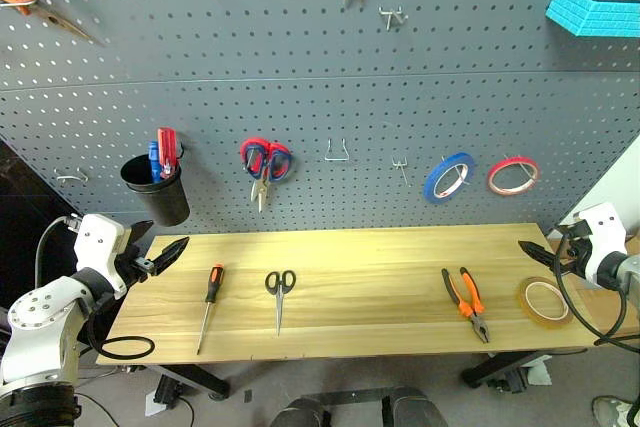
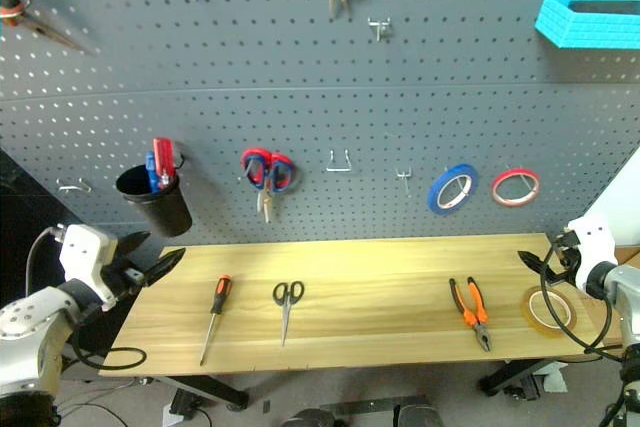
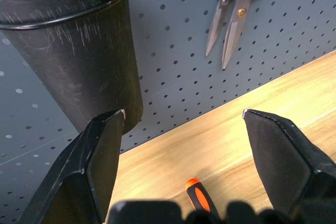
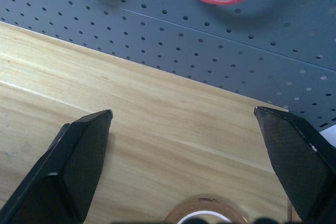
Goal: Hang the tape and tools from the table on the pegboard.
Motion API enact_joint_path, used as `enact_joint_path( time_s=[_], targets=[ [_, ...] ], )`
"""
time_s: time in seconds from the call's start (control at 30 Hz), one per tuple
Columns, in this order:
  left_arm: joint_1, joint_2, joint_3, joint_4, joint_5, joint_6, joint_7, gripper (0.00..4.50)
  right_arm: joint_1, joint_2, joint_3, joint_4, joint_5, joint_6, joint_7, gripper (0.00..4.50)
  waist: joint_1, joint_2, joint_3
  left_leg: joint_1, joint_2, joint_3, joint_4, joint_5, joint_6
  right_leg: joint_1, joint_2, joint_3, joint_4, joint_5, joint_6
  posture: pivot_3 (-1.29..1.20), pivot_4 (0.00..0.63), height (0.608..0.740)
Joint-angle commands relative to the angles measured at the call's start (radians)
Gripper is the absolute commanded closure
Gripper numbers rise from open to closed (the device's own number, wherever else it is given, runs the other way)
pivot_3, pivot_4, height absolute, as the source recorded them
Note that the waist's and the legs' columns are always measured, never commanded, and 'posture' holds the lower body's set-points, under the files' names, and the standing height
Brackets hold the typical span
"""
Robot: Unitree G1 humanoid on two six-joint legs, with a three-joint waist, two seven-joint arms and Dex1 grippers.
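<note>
Four items lie on the table (image 1: pixel 380 257) below the pegboard (image 1: pixel 300 57).

The table (image 1: pixel 380 247) is standing in front of the pegboard (image 1: pixel 300 57). On it, running left to right, the screwdriver (image 1: pixel 209 305), the small scissors (image 1: pixel 280 292), the pliers (image 1: pixel 467 303) and the tape (image 1: pixel 544 300) are lying well apart. On the pegboard above, left to right, a cup (image 1: pixel 158 187), two more pairs of scissors (image 1: pixel 264 165) and two tape rings (image 1: pixel 448 176) (image 1: pixel 512 175) are hanging. The left pincer (image 1: pixel 160 247) is hovering at the table's left end, the right pincer (image 1: pixel 535 251) at its right end, just behind the tape.
</note>
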State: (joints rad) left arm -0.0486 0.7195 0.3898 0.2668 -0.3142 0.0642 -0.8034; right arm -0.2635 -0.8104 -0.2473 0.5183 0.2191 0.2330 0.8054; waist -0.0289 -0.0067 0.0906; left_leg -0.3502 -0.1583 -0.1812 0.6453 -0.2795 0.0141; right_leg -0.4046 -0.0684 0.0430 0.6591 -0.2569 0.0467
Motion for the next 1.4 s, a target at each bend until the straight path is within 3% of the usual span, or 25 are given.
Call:
enact_joint_path(
  time_s=[0.03, 0.6, 0.83, 1.07, 1.2, 1.4],
  targets=[
    [-0.011, 0.017, 0.02, -0.019, -0.021, -0.005, -0.011, 0.63, -0.02, -0.013, -0.021, -0.025, 0.01, -0.013, 0.001, 0.0, 0.0, 0.0, 0.001, 0.0, 0.0, 0.0, 0.0, 0.0, 0.0, 0.0, 0.0, 0.0, 0.0, 0.0, 0.0, -0.07, 0.1, 0.74],
    [0.018, 0.006, -0.04, -0.145, -0.052, 0.097, -0.08, 0.63, 0.012, 0.002, 0.011, -0.084, -0.012, 0.054, -0.024, 0.0, 0.0, -0.001, 0.026, -0.002, 0.0, 0.0, 0.0, -0.001, 0.001, -0.001, 0.0, -0.001, -0.001, 0.0, 0.0, -0.09, 0.141, 0.74],
    [-0.016, -0.078, -0.304, -0.27, 0.041, 0.082, -0.112, 0.63, -0.003, 0.003, 0.124, -0.119, -0.089, 0.247, -0.076, 0.0, 0.001, 0.0, 0.049, -0.004, 0.0, 0.001, 0.001, -0.001, 0.001, -0.001, 0.0, 0.0, -0.003, 0.001, 0.0, -0.1, 0.172, 0.74],
    [-0.128, -0.27, -0.583, -0.269, 0.14, 0.059, -0.106, 0.63, -0.102, 0.052, 0.147, -0.035, -0.1, 0.48, -0.163, 0.0, -0.002, -0.004, 0.08, -0.011, 0.001, 0.002, 0.002, -0.001, 0.001, -0.007, 0.0, 0.0, -0.004, 0.002, 0.0, -0.12, 0.237, 0.74],
    [-0.151, -0.342, -0.668, -0.276, 0.153, 0.07, -0.109, 0.63, -0.14, 0.067, 0.139, 0.033, -0.12, 0.536, -0.237, 0.0, -0.003, -0.009, 0.1, -0.013, 0.002, 0.003, 0.001, 0.0, 0.0, -0.009, 0.0, 0.0, -0.005, 0.003, 0.0, -0.11, 0.256, 0.74],
    [-0.154, -0.427, -0.782, -0.287, 0.186, 0.086, -0.095, 0.63, -0.124, 0.088, 0.123, 0.041, -0.11, 0.554, -0.266, 0.0, -0.004, -0.007, 0.121, -0.015, 0.003, 0.007, 0.0, -0.001, 0.001, -0.011, 0.0, 0.002, -0.008, 0.003, 0.0, -0.13, 0.274, 0.74]
  ],
)
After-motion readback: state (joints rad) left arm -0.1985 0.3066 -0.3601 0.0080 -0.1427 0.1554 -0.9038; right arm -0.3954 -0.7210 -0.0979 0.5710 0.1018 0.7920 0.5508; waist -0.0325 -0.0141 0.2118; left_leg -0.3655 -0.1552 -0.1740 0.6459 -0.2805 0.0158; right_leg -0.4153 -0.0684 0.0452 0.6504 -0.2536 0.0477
